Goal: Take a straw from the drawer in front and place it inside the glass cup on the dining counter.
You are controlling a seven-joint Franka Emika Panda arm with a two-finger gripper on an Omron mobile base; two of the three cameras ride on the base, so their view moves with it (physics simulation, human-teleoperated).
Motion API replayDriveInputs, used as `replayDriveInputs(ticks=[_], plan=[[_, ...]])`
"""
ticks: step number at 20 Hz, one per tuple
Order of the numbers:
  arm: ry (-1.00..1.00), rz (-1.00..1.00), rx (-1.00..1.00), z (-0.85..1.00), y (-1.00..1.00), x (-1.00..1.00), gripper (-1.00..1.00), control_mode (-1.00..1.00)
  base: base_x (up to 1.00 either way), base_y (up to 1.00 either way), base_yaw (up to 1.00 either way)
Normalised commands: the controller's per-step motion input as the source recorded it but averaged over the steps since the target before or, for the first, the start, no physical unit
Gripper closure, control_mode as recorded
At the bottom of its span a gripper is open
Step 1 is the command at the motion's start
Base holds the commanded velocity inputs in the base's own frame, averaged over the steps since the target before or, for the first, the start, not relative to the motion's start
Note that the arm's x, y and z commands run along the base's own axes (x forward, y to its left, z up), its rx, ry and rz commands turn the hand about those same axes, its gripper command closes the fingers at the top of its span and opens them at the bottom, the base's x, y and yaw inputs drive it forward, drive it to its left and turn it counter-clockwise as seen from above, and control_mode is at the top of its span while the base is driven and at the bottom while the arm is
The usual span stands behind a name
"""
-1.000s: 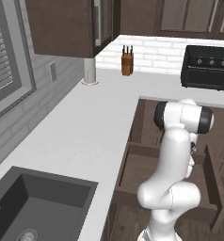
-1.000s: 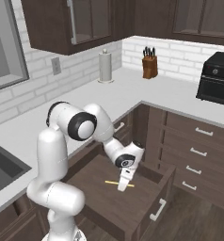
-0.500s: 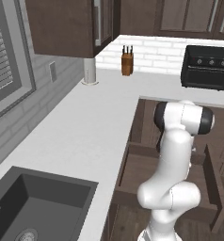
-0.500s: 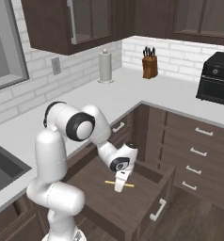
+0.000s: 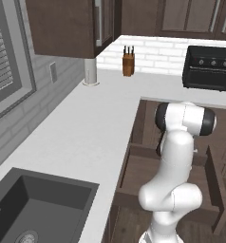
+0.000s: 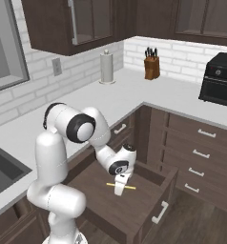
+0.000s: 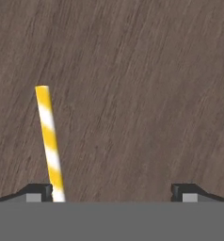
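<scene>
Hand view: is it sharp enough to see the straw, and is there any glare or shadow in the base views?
Hand view: slightly soft but readable; the yellow-and-white striped straw stands out against the drawer wood, close to one fingertip. Right base view: even rendered light, no glare, the gripper hanging low over the straw. Left base view: flat light, the arm blocking much of the drawer.
</scene>
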Motion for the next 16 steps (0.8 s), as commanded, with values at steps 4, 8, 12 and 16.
replayDriveInputs(ticks=[4,8,12,16], plan=[[0.00,0.03,0.00,0.00,-0.07,0.00,-1.00,-1.00,0.00,0.00,0.00],[0.00,0.04,0.00,-0.05,-0.04,0.00,-1.00,-1.00,0.00,0.00,0.00],[0.00,0.04,0.00,-0.12,0.00,0.00,-1.00,-1.00,0.00,0.00,0.00],[0.00,0.02,0.00,-0.15,0.00,0.00,-1.00,-1.00,0.00,0.00,0.00]])
